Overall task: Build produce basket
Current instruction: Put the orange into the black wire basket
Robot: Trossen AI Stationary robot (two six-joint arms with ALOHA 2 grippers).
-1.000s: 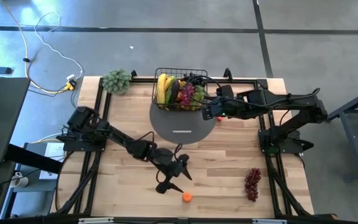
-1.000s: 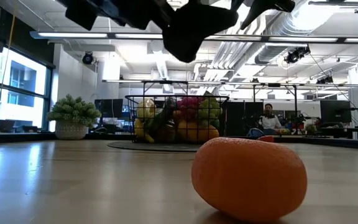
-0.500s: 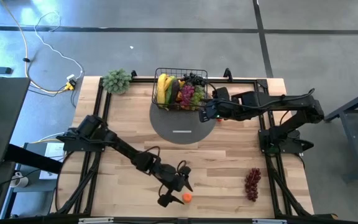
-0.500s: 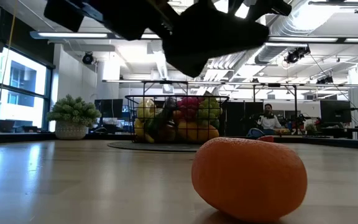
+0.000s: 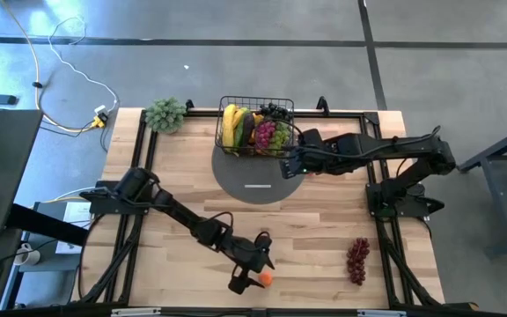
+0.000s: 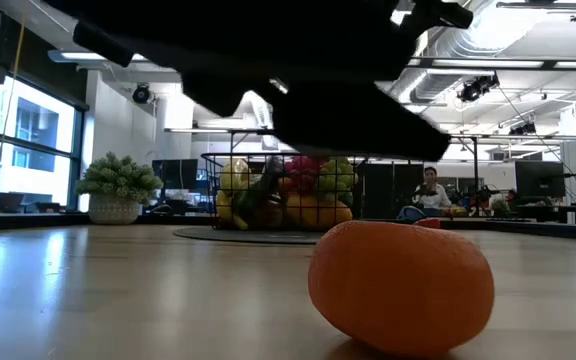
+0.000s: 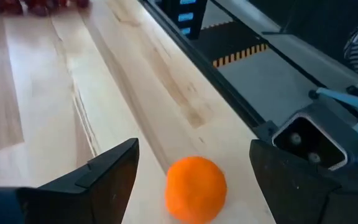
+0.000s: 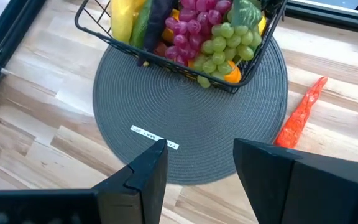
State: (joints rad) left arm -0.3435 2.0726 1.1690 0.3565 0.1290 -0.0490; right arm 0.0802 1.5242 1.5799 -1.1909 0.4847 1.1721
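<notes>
A small orange fruit [image 5: 265, 279] lies on the table near its near edge; it also shows in the low view [image 6: 400, 285] and the left wrist view [image 7: 196, 188]. My left gripper [image 5: 255, 271] is open, low over the fruit, one finger on each side and not touching it. The black wire basket [image 5: 255, 128] stands on the far part of a round grey mat [image 5: 253, 180], filled with bananas, grapes and other produce. My right gripper [image 8: 197, 165] is open and empty above the mat's right part, beside the basket.
A red chili [image 8: 300, 115] lies on the wood by the mat's right edge. A purple grape bunch [image 5: 356, 260] lies at the near right. A grey-green leafy bunch [image 5: 165, 114] stands at the far left corner. A person sits in the room behind [image 6: 430, 190].
My left gripper has gone toward the table's near edge and down, from beside the orange fruit until its open fingers stand on either side of it. My right gripper has gone down a little, over the mat. The fruit has not moved.
</notes>
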